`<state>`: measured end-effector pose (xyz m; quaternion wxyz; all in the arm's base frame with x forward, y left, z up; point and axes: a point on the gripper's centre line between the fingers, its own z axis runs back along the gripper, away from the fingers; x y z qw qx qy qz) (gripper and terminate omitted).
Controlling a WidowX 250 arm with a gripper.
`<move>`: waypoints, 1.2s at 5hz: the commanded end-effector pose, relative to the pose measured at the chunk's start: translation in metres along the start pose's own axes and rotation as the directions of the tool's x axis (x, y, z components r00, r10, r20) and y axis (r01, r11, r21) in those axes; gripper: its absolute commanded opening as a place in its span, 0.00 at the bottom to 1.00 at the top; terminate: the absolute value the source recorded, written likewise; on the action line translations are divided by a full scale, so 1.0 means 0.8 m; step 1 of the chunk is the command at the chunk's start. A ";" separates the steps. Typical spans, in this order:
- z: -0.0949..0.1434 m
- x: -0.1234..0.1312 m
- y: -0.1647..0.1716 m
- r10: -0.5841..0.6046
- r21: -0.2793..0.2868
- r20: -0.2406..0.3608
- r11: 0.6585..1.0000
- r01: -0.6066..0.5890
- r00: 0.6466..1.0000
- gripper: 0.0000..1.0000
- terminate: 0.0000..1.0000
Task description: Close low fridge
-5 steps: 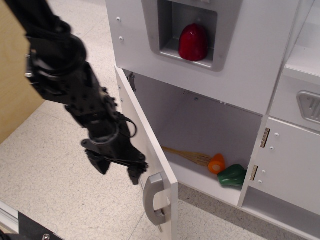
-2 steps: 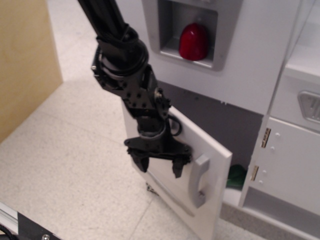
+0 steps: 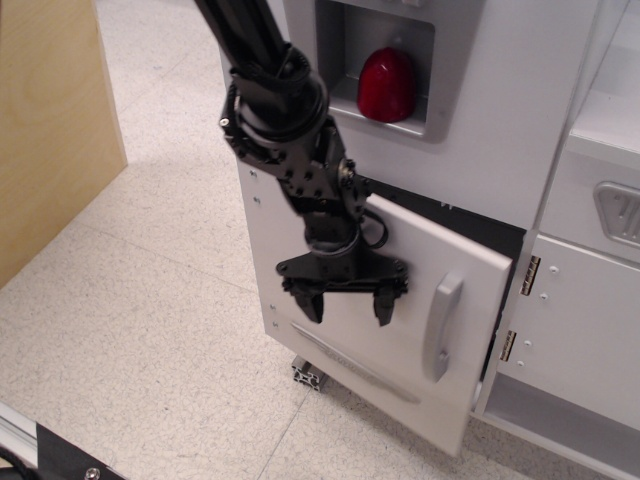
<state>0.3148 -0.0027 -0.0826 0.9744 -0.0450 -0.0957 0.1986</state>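
The low fridge door (image 3: 400, 350) is a large flat white panel with a grey vertical loop handle (image 3: 441, 325). It stands almost shut, with a thin dark gap along its top and right edge. My black gripper (image 3: 347, 306) is open and empty, its fingers pointing down against the door's outer face, left of the handle. The arm comes down from the upper left and hides the door's upper left part. The fridge's inside is hidden behind the door.
A white panel above has a grey niche holding a red object (image 3: 387, 84). Smaller white cabinet doors (image 3: 580, 320) with metal hinges (image 3: 529, 274) stand at the right. A wooden board (image 3: 50, 130) is at the left. A metal bracket (image 3: 308, 372) sits on the speckled floor.
The door has swung from wide open to nearly shut. My gripper moved right with it, pressing on its outer face. The food inside is now hidden.
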 end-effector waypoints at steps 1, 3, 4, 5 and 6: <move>0.013 0.042 -0.013 0.050 -0.012 0.053 0.999 -0.049 0.997 1.00 0.00; 0.023 0.032 -0.009 0.017 -0.018 0.067 1.000 -0.016 0.998 1.00 0.00; 0.037 0.018 -0.002 -0.008 -0.003 0.061 1.000 0.008 0.998 1.00 0.00; 0.047 0.005 0.007 -0.062 0.020 0.026 0.998 0.061 0.998 1.00 0.00; 0.047 0.005 0.007 -0.062 0.020 0.026 0.998 0.061 0.998 1.00 1.00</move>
